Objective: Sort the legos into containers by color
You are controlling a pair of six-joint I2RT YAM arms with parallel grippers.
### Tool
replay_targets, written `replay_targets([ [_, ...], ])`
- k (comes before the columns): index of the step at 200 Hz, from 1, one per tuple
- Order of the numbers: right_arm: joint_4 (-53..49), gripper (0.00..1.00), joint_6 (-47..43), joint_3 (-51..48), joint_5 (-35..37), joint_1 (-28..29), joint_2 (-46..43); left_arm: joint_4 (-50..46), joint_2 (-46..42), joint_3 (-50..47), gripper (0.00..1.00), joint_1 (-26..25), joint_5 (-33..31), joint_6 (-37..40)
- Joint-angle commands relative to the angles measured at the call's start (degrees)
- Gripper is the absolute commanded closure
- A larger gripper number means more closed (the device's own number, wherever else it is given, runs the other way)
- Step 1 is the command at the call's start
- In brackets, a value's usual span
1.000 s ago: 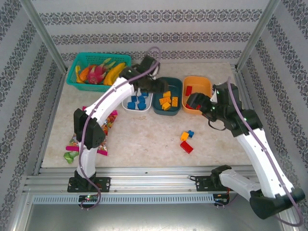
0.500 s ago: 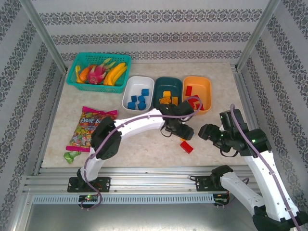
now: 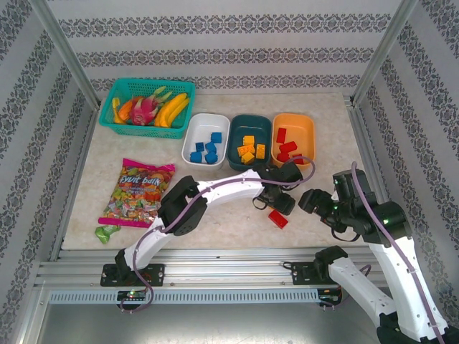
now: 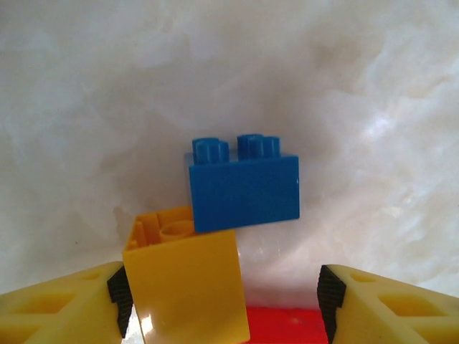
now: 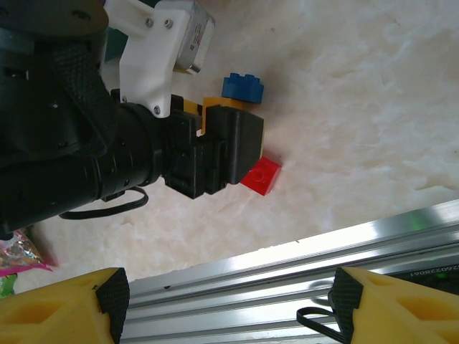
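Two arms stand in other places than one second ago. Then the left gripper (image 3: 277,203) was up over the white dish (image 3: 199,127) and the teal dish (image 3: 247,125). Now we see it stretched across the table (image 3: 237,218) and lowered over the loose bricks (image 3: 278,219) in front of the orange dish (image 3: 301,129). The right gripper (image 3: 308,201) was at the orange dish; now it is pulled back toward the near edge, just beside the loose bricks on their right.

In the left wrist view, the jaws of the left gripper stand partly apart. A yellow brick (image 4: 185,287) lies between them, close against one finger (image 4: 64,308); we cannot tell if it touches. A clear gap is open to the other finger (image 4: 387,304), so nothing is clamped. The jaws of the right gripper are wide apart in its own view, with nothing between them and a metal rail (image 5: 287,265) below.

The yellow brick lies tilted and shows its hollow underside. A blue brick (image 4: 244,188), its studs pointing away from the gripper, touches its far corner. A red brick (image 4: 283,328) lies just behind, at the near side. In the dishes we see blue bricks (image 3: 208,149) in the white one, yellow bricks (image 3: 248,149) in the teal one and red bricks (image 3: 287,147) in the orange one.
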Motion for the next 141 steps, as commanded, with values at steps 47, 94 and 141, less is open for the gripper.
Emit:
replay_targets([
  [47,-0.8,0.23,0.1,-0.6,-1.4,-0.4,0.2,-2.8,1.1,2.0,0.61,-0.1,-4.7,1.7],
  [94,2.5,0.23,-0.6,0.7,-1.6,-0.5,1.1,-4.3,-5.1,1.6,0.66,1.7,-6.8,1.4],
  [141,24.0,0.22,1.8,-1.0,-6.9,-0.4,0.6,-3.7,-9.7,4.1,0.66,7.9,-4.9,0.2],
])
